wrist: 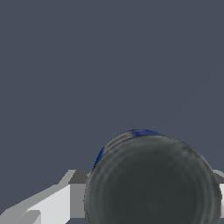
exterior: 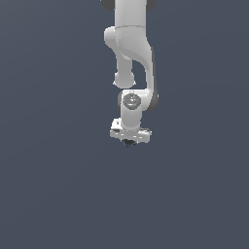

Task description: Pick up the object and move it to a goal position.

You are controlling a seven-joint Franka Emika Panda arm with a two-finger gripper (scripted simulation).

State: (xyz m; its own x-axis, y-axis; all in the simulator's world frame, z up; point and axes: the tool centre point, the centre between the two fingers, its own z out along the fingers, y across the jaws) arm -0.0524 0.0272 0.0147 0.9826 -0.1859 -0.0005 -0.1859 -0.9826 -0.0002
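The white arm [exterior: 130,53] comes down from the top centre of the exterior view and ends just below the middle of the frame, against a plain slate-grey backdrop [exterior: 48,185]. Its gripper [exterior: 129,141] points straight down, the broad white crossbar of the hand sitting level. Tucked right under that crossbar, in the centre of the frame, is the object [exterior: 128,143], a tiny dark round thing, far narrower than the hand above it.

From the wrist view the object [wrist: 151,181] fills the lower right of the picture as a big dark can, seen end-on, with a thin blue rim along its upper edge. A grey-white finger [wrist: 52,203] shows at the lower left, right up against the can's side, and a sliver of another shows at the far right edge, also against it. The fingers look closed onto the can, one on each side. Nothing shows beneath it in either view but the same flat grey.
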